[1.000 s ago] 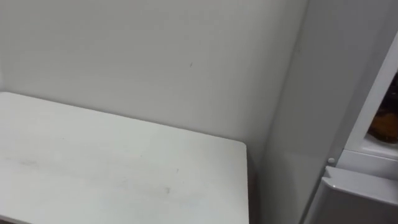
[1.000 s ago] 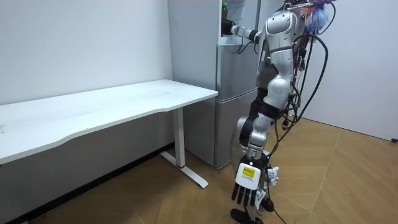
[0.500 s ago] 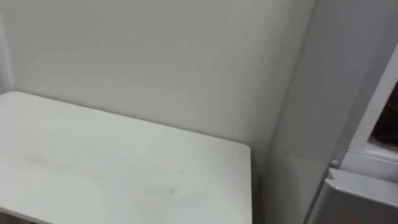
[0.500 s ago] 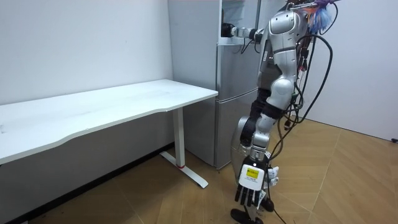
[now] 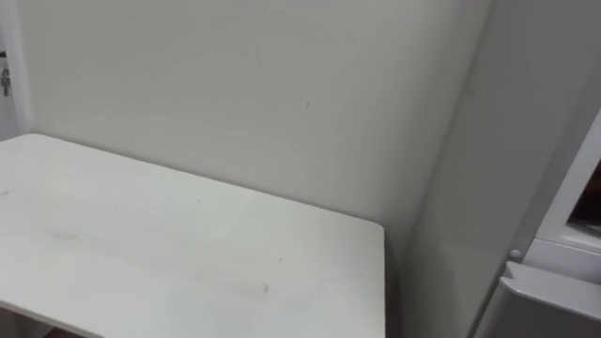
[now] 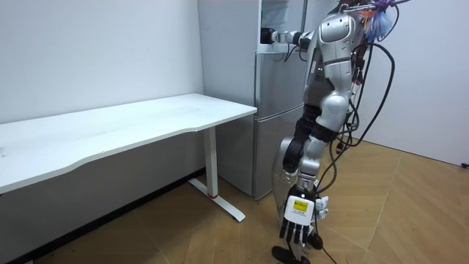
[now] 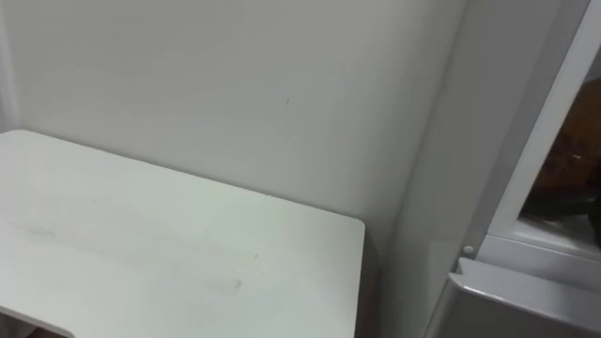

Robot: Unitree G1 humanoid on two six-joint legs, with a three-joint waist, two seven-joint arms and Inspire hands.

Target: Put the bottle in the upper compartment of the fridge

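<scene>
The robot stands facing the tall grey two-door fridge [image 6: 282,110], just past the end of the long white table [image 6: 146,121] that runs along the wall. Its right arm is raised and stretched level, so that the right hand [image 6: 267,34] sits at the front edge of the open upper compartment [image 6: 282,18]. That hand is a small dark shape there, and I cannot tell whether it is grasping anything or has let go. For the same reason I cannot tell whether the bottle is in that hand or already standing on the shelf inside. The left hand [image 6: 294,224] hangs at the robot's side above the wooden floor [image 6: 410,213], fingers straight and pointing down, holding nothing.

The eye views look aside at the table's far corner by the wall and at the fridge's flank. A sliver of the open compartment shows at the right edge, with something brown and dark inside that is too blurred to name.

As for handling, a bottle is probably stiff and smooth, so it could slip in a loose grip. Being tall and narrow, it could tip if set down crooked. The best hold is likely around the middle of its body, keeping it upright. It should stand flat on the shelf, clear of the front edge, before a hand lets go.
</scene>
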